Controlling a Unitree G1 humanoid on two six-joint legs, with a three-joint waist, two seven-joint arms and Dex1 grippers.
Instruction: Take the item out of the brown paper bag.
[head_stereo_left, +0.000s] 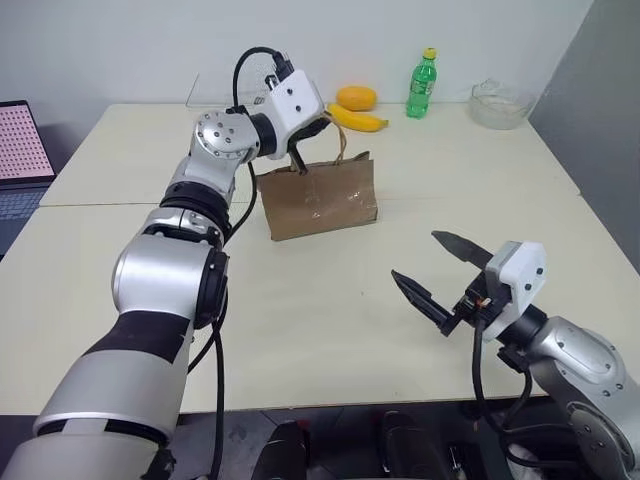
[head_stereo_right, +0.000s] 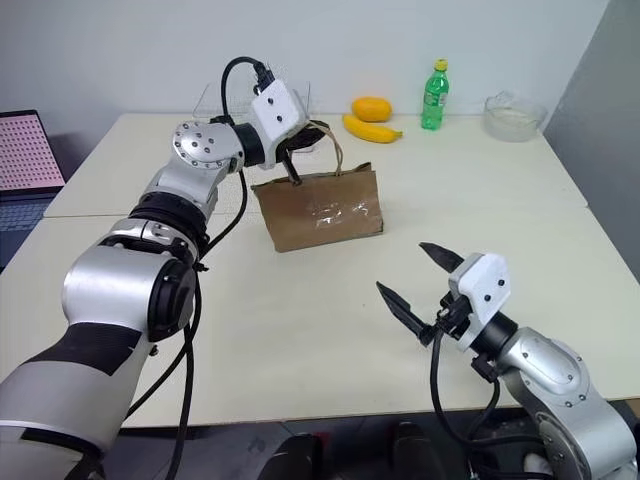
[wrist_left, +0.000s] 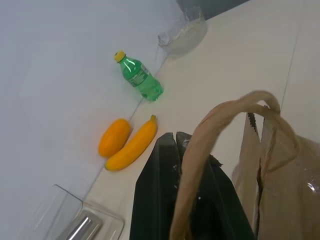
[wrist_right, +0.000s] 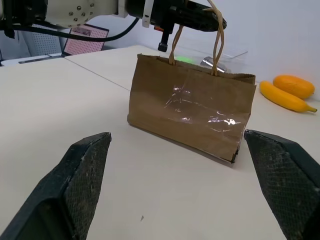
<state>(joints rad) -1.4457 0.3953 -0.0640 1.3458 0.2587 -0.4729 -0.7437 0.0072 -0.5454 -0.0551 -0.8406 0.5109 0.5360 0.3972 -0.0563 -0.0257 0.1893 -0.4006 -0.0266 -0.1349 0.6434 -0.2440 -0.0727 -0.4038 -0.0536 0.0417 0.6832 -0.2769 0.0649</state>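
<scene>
The brown paper bag (head_stereo_left: 318, 198) stands upright in the middle of the table, its two tan loop handles (wrist_right: 218, 37) raised. My left gripper (wrist_left: 175, 137) is level just above the bag's top edge, fingers shut together. One handle (wrist_left: 200, 150) loops over those fingers. The item is hidden, and the bag's inside cannot be seen. My right gripper (head_stereo_left: 415, 255) hovers near the table's front edge, well short of the bag and to its right. Its fingers are spread open with nothing between them, pointing toward the bag.
Along the back edge lie a banana (head_stereo_left: 358, 120), a round orange fruit (head_stereo_left: 356, 97), a green bottle (head_stereo_left: 422, 85) and a glass bowl (head_stereo_left: 498, 103). A clear plastic box (head_stereo_right: 225, 100) sits behind my left arm. A laptop (head_stereo_left: 20, 150) is at far left.
</scene>
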